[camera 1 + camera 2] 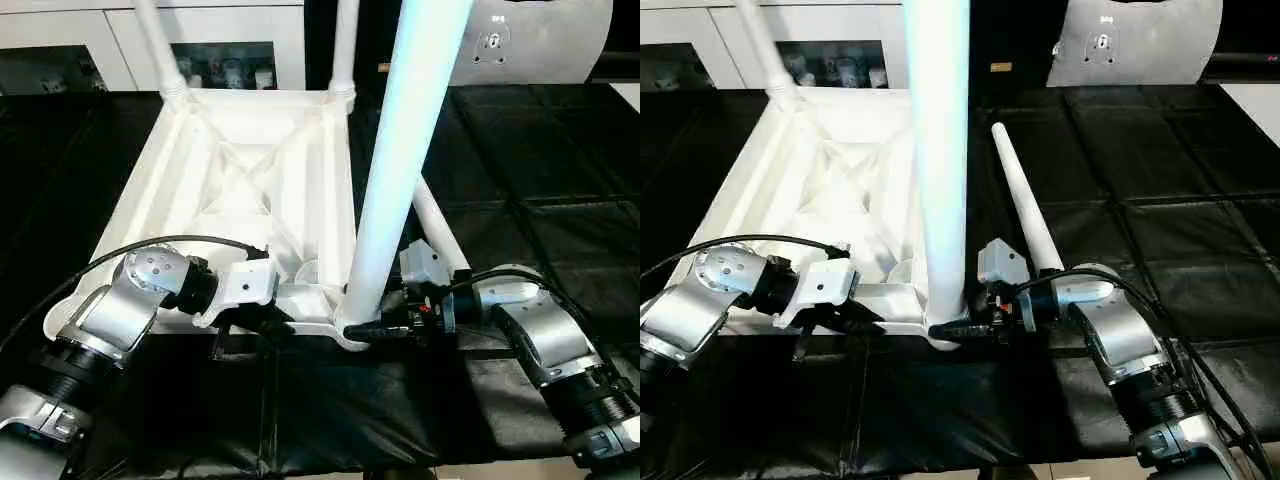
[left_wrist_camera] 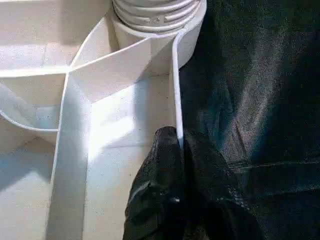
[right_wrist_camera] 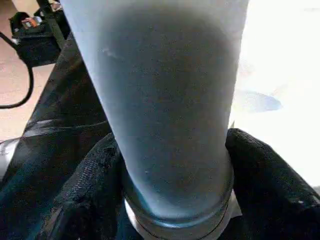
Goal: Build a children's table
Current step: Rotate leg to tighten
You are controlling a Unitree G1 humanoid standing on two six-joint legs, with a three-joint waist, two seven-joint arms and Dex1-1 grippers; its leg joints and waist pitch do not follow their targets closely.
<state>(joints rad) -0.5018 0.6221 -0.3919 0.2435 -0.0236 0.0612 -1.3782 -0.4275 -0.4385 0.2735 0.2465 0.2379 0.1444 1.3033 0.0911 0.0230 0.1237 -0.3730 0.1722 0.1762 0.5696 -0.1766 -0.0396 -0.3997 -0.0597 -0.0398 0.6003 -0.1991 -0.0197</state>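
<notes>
- The tabletop (image 1: 250,180) is white moulded plastic, rectangular, lying upside down on the black quilted cloth (image 1: 540,170), with raised ribs crossing diagonally over its underside and round sockets at the corners.
- Two slim white tube legs stand in the far corners, well beyond both grippers: the far-left leg (image 1: 158,45) and the far-right leg (image 1: 345,45).
- The near leg (image 1: 405,150), a smooth, glossy white cylinder, rises from the corner socket directly between the right gripper (image 1: 385,330)'s black textured fingers (image 3: 87,190), which clasp its base from both sides.
- The loose leg (image 1: 1025,205) lies flat on the cloth just beyond the right gripper, tapering slightly to a rounded end.
- The left gripper (image 1: 262,318) is pinched onto the tabletop's thin near rim; its rubbery fingertips (image 2: 167,150) sit either side of that edge, with the ringed corner socket just ahead.
</notes>
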